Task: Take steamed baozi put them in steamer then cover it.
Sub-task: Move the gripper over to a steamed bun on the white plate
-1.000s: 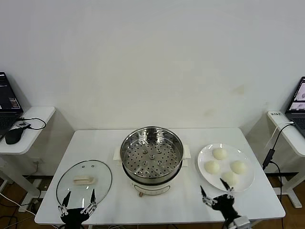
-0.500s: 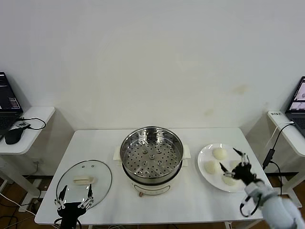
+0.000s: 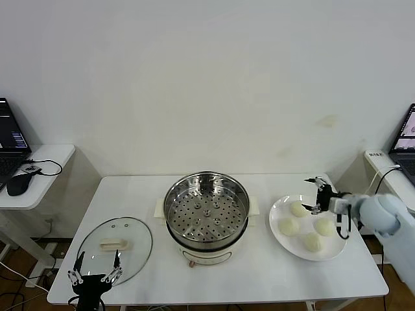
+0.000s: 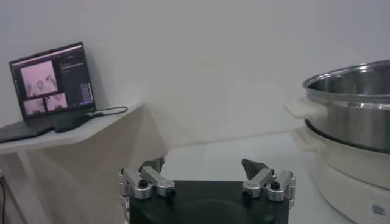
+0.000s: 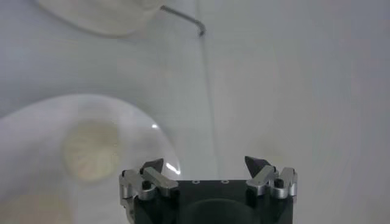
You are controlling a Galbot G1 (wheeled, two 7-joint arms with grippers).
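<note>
the right pincer point(image 3: 316, 194) hovered wide open, empty, by the steamed baozi point(image 3: 298, 208); next, descend and grip it.

1. A white table point(image 3: 214, 275) carries everything.
2. The steamer point(image 3: 206, 216) stands at its middle, on a white base, nearer the back edge than the front.
3. The cover point(image 3: 115, 247) lies flat near the front left corner, handle up, just beside the steamer.
4. A white plate point(image 3: 277, 210) sits toward the right edge, just beside the steamer, with four baozi point(image 3: 288, 226) on it.
5. The front middle and back corners are bare tabletop.
</note>
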